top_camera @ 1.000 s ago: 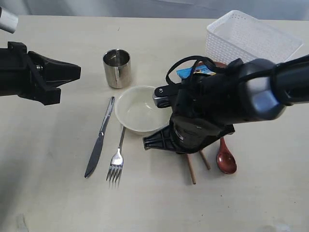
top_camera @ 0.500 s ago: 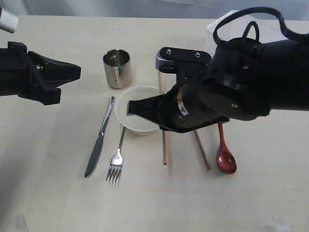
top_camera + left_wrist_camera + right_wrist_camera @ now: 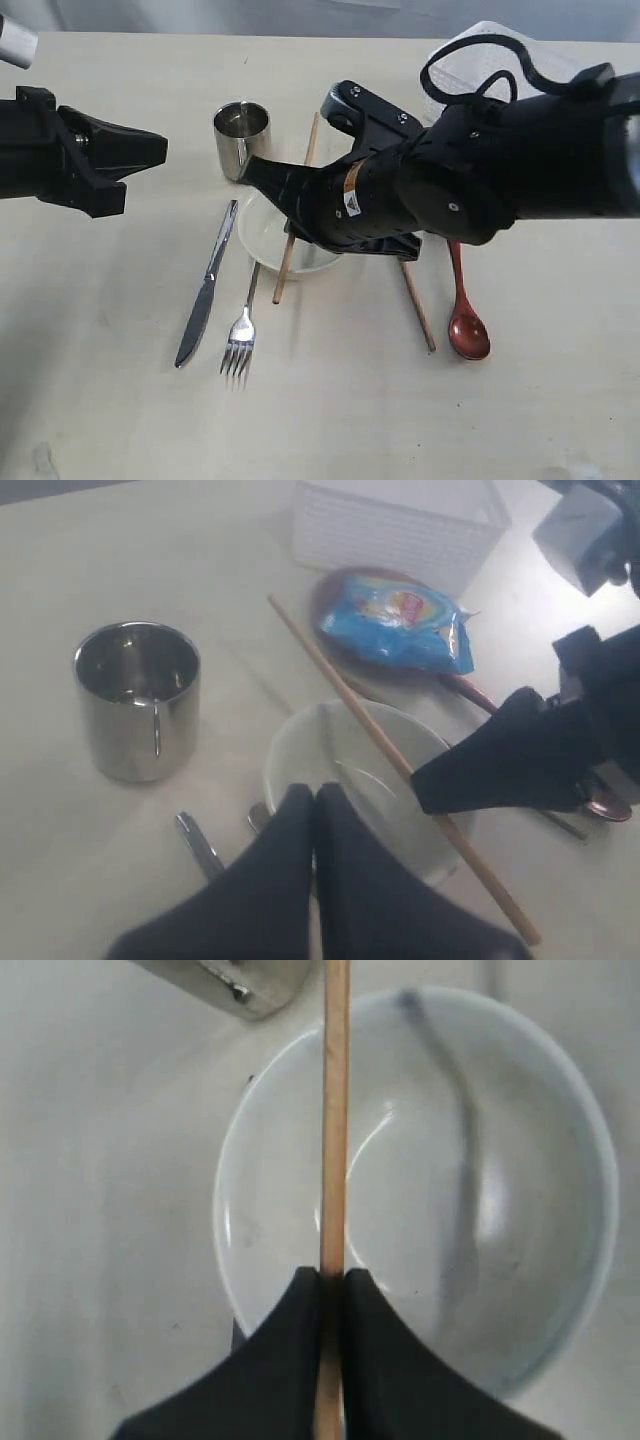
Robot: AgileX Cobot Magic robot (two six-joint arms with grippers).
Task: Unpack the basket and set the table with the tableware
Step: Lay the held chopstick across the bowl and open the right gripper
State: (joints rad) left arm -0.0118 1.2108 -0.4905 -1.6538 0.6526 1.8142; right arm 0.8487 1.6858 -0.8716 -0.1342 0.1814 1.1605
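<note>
My right gripper (image 3: 255, 175) (image 3: 332, 1278) is shut on one wooden chopstick (image 3: 285, 268) (image 3: 334, 1110), holding it slanted across the cream bowl (image 3: 262, 245) (image 3: 480, 1190). The other chopstick (image 3: 418, 310) lies on the table beside the reddish-brown spoon (image 3: 466, 325). The steel cup (image 3: 242, 140) (image 3: 138, 700) stands behind the bowl. The knife (image 3: 205, 290) and fork (image 3: 240, 340) lie left of the bowl. My left gripper (image 3: 163, 150) (image 3: 313, 795) hovers shut and empty at the left. The white basket (image 3: 470, 65) (image 3: 400, 530) sits at the back right.
A blue snack bag (image 3: 395, 625) rests on the brown plate (image 3: 322, 600) in front of the basket; my right arm hides both in the exterior view. The pale table (image 3: 120, 400) is bare along its near side.
My right gripper has lifted one chopstick from beside the spoon and swung it left, over the bowl. The left arm has not moved.
</note>
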